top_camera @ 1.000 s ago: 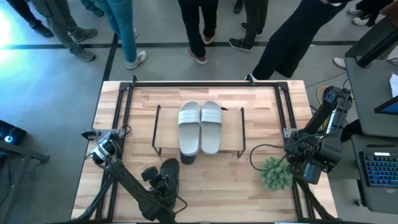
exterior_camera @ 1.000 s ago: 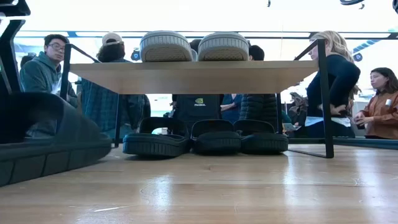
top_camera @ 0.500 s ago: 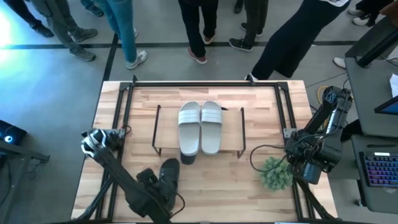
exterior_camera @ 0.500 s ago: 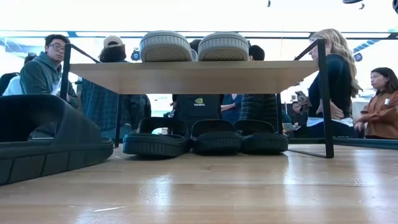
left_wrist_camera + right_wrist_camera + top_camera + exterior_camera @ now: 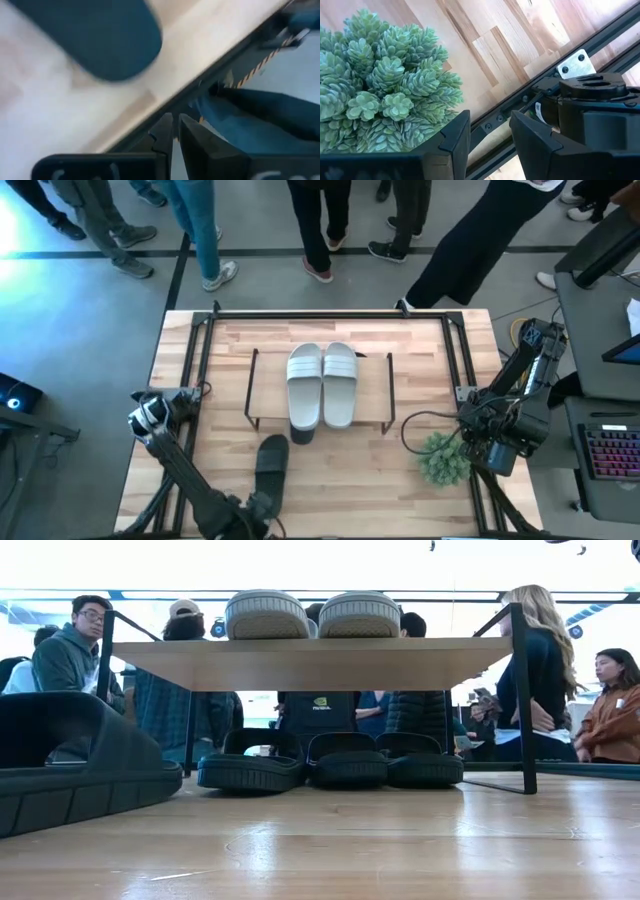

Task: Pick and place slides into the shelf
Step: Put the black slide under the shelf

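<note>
A black slide [image 5: 271,461] lies free on the table in front of the shelf [image 5: 371,396], near the left gripper [image 5: 175,131], whose fingers are together and empty at the table's edge. Two pale slides [image 5: 321,384] sit on the shelf's top, three black ones [image 5: 345,762] beneath. The right gripper [image 5: 487,131] waits beside a plant [image 5: 380,90], fingers apart.

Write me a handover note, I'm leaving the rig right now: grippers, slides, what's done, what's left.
Left gripper: shut, empty, near the table's front edge by the loose black open-toe slide.
Right gripper: open, empty, waiting by the green artificial plant.
Done: two pale grey-white ribbed slides sit on the light-wood shelf top; three black slides stand beneath it.
Left: shelve the loose black slide lying in front of the shelf.
</note>
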{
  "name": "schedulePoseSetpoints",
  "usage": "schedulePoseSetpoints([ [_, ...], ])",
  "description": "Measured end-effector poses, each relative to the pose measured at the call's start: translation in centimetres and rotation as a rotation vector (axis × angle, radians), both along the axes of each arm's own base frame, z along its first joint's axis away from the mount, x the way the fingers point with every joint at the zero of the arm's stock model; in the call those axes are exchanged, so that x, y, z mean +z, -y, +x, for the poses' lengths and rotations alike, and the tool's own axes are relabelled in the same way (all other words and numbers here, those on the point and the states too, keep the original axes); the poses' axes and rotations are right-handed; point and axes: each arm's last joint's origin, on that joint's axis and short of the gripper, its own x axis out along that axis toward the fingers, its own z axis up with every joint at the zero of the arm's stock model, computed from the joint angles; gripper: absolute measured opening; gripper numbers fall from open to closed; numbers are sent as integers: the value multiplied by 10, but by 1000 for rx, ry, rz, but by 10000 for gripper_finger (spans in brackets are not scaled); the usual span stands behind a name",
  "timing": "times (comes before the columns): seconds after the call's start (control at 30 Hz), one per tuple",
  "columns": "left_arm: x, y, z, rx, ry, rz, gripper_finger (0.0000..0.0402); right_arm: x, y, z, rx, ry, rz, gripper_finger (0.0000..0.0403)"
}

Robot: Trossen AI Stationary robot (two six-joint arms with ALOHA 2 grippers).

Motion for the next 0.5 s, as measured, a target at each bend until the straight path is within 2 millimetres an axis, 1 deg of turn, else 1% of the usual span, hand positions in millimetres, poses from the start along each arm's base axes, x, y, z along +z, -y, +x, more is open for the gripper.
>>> schedulePoseSetpoints([
  [0.1, -11, 12, -1, 26, -29, -56, 17, 0, 0, 0, -17, 2, 2, 134],
  [0.17, -16, 17, 0, 36, -32, -71, 17, 0, 0, 0, -17, 2, 3, 134],
  [0.33, -28, 19, 10, 63, -38, -98, 17, 0, 0, 0, -10, 1, 2, 134],
  [0.43, -43, 20, 15, 71, -70, -77, 17, 0, 0, 0, -15, 2, 2, 134],
  [0.5, -49, 19, 18, 80, -81, -66, 17, 0, 0, 0, -17, 2, 3, 134],
])
